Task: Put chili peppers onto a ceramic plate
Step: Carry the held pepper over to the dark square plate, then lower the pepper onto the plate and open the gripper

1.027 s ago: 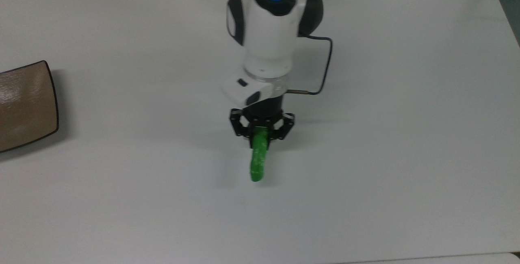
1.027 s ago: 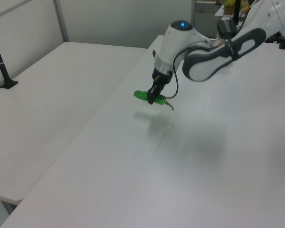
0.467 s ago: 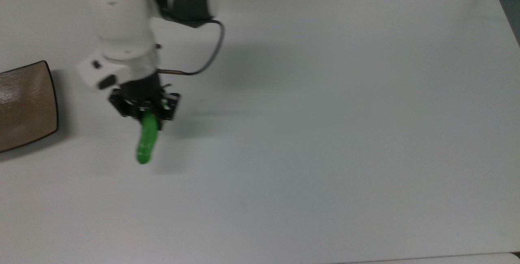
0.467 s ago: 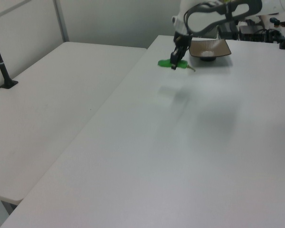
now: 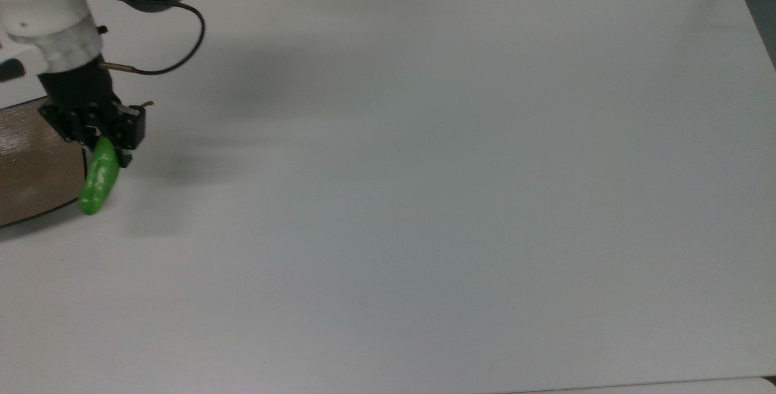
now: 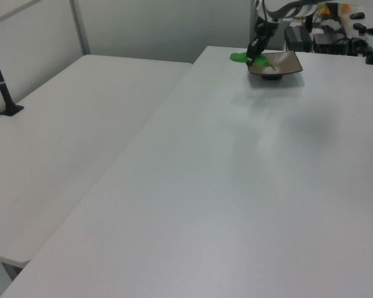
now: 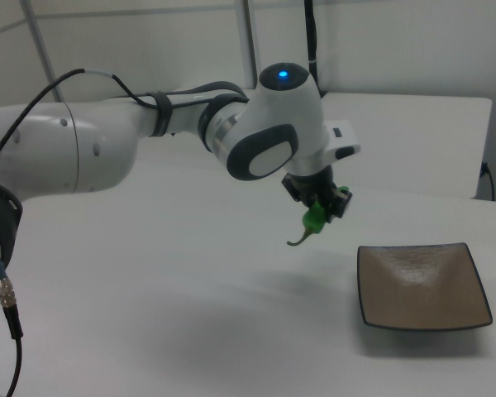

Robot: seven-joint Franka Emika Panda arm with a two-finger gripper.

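The pincer (image 7: 321, 208) holds the green pepper (image 7: 315, 217) above the counter (image 7: 149, 298), beside the brown plate (image 7: 422, 285).

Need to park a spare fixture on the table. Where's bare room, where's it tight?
Bare: the white table across the top view's middle and right. Tight: the top view's left edge, where the gripper holds the glossy green chili pepper beside the brown squarish ceramic plate.

Bright, even light; soft shadows.
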